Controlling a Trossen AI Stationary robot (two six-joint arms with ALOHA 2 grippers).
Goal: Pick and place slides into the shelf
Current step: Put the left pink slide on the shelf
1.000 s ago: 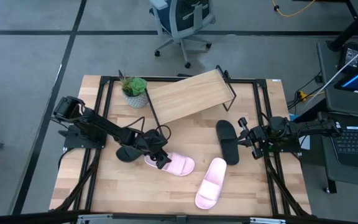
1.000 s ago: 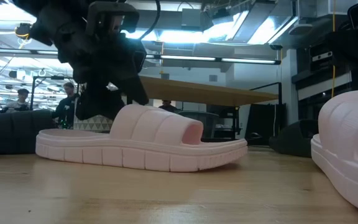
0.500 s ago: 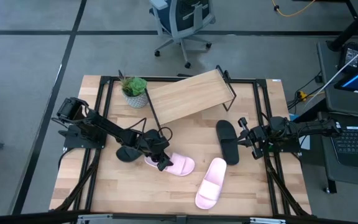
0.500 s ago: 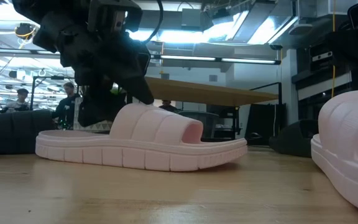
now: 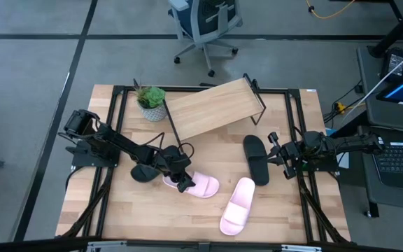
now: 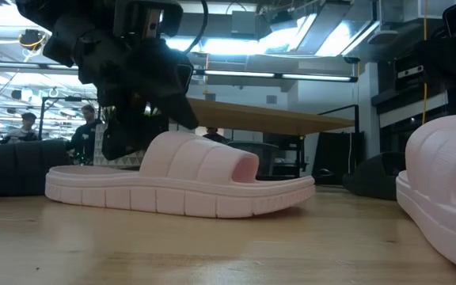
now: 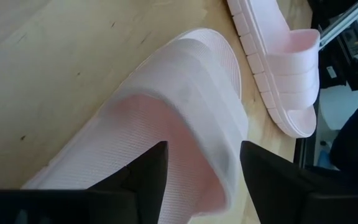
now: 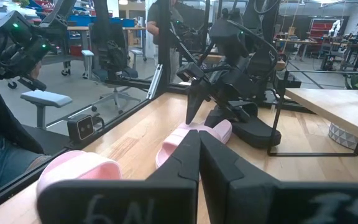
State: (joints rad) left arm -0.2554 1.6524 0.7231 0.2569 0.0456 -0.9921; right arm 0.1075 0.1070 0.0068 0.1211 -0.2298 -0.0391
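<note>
The only writing that can be read is "6N", pale on the dark body of the right gripper (image 8: 199,163) in the right wrist view; its two fingers lie pressed together with nothing between them.

Taking the shelf (image 5: 213,107) as landmark: its slanted light-wood board stands at the far middle of the table (image 5: 117,217) with no slide on it, and the potted plant (image 5: 151,102) is just beside its left end. In front of that left end the left gripper (image 5: 182,179) is down over the middle of one pink slide (image 5: 200,185). The left wrist view shows what the others cannot: the two dark fingers (image 7: 146,177) spread wide, one on either side of the strap, not pinching it. A black slide (image 5: 147,170) lies half hidden under the left arm (the low view shows it at the left edge, clear of the gripper).

In front of the shelf's right end lies the other black slide (image 5: 257,159), with the right gripper just beside it. The second pink slide (image 5: 237,205) lies nearer the table's front edge. Beyond the shelf stands an office chair (image 5: 205,24); people (image 6: 85,131) show in the room behind.
</note>
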